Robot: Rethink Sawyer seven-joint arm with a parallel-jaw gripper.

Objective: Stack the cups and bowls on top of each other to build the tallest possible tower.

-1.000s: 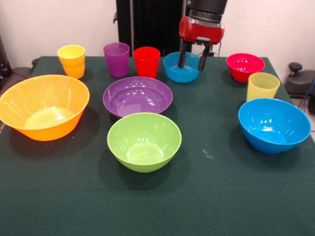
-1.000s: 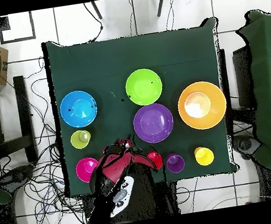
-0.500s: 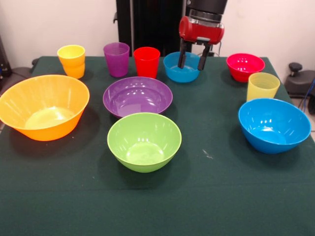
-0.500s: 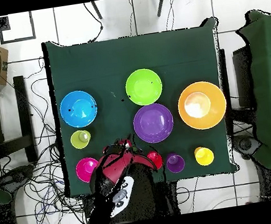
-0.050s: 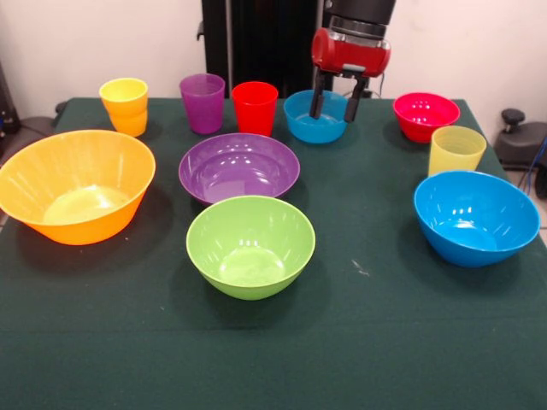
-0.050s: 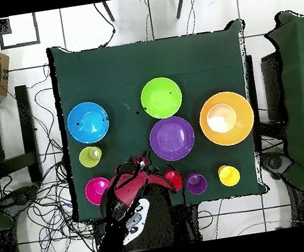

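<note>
I saw my gripper (image 5: 334,108) hanging over the small blue bowl (image 5: 314,116), its two fingers spread apart and holding nothing, with their tips well above the bowl's rim. Just to its left in the front view stood the red cup (image 5: 255,108), then the purple cup (image 5: 202,102) and the orange cup (image 5: 125,106). To its right sat the small red bowl (image 5: 425,115) and the pale yellow cup (image 5: 455,150). Nearer the camera than the gripper, the purple bowl (image 5: 238,166), green bowl (image 5: 250,245), orange bowl (image 5: 74,196) and big blue bowl (image 5: 475,217) sat apart on the green table (image 5: 367,342). Nothing was stacked.
</note>
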